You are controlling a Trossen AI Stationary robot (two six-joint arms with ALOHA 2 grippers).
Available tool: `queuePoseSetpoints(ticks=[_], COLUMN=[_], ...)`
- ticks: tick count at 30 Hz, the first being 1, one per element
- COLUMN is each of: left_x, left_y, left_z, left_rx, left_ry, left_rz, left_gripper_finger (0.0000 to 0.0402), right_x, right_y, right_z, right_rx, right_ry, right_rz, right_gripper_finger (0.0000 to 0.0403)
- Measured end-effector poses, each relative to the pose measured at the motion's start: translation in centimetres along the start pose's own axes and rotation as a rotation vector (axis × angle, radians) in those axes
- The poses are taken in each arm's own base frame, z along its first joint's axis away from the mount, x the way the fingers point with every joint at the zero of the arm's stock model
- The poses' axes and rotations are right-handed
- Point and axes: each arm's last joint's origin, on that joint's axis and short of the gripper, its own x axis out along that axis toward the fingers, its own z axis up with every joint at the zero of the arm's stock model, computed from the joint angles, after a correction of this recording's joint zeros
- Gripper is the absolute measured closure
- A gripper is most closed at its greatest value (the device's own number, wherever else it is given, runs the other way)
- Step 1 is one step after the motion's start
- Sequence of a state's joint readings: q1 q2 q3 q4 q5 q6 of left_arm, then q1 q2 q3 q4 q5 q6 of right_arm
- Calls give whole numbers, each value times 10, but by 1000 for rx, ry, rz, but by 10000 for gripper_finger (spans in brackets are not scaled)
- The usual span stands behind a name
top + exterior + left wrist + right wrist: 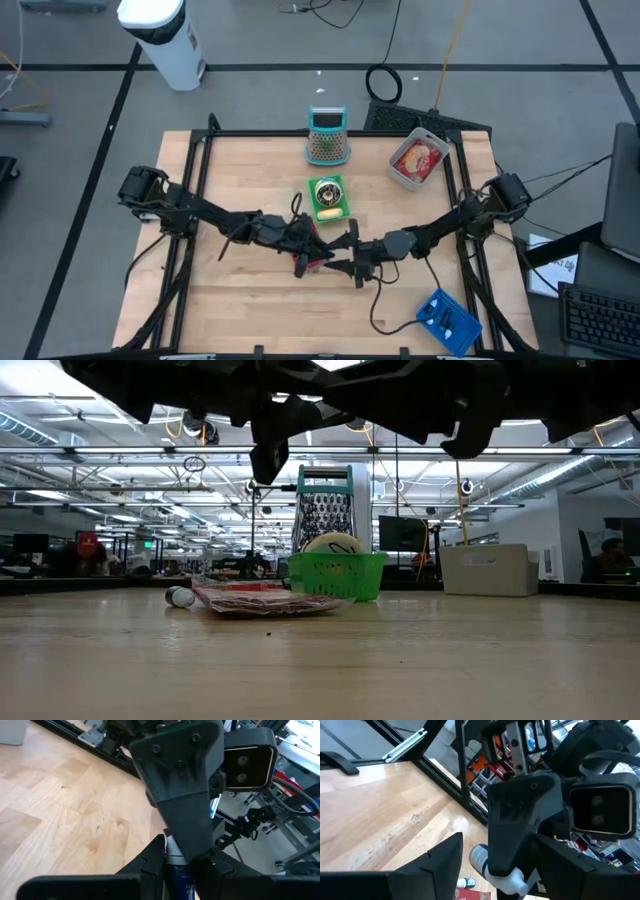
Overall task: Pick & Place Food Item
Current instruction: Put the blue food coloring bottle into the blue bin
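A small bottle (481, 857) with a blue label and a white end (512, 882) hangs above the table's middle, with my left gripper (316, 250) shut on it. My right gripper (495, 870) faces it from the table's right. It is open, with one finger on either side of the bottle and touching nothing. On the table below lie a flat red packet (260, 600) and a second small bottle (180, 597). Just beyond them a green basket (328, 197) holds a round item and a pale oblong one. My left gripper pinches the bottle's labelled body (181, 882) between its two fingers (150, 865). The fingers come about level from the table's left. The bottle is lifted clear of the table, tilted, with its white end sticking out past the fingers.
A box grater (326, 135) stands at the far edge behind the basket. A clear tub (418, 160) with a red package sits at the far right. A blue object (447, 320) lies at the near right corner. The near half of the wooden table (320, 660) is otherwise mostly bare.
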State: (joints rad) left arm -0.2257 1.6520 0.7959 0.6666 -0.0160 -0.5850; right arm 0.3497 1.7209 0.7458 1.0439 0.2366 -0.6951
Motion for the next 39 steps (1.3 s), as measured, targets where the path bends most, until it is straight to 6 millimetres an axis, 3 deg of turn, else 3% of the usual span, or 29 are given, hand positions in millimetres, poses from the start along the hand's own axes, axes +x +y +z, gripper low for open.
queuePoseSetpoints(ticks=[5, 17, 29, 33, 39], left_x=[0, 0, 0, 0, 0], left_y=[0, -1, -2, -2, -3], left_z=[0, 0, 1, 1, 3], left_rx=[-33, -68, -9, 58, 87], left_ry=[0, 1, -14, -24, -44], left_rz=[-5, -30, -32, -13, -20], left_gripper_finger=[325, 323, 317, 281, 187], right_x=[9, 10, 9, 9, 10], right_y=[3, 4, 6, 7, 6], right_z=[-4, -5, -7, -8, -9], right_rx=[-17, -44, -14, -21, -10], right_ry=[27, 43, 61, 68, 73], right_rz=[11, 22, 34, 46, 49], right_gripper_finger=[190, 277, 305, 308, 334])
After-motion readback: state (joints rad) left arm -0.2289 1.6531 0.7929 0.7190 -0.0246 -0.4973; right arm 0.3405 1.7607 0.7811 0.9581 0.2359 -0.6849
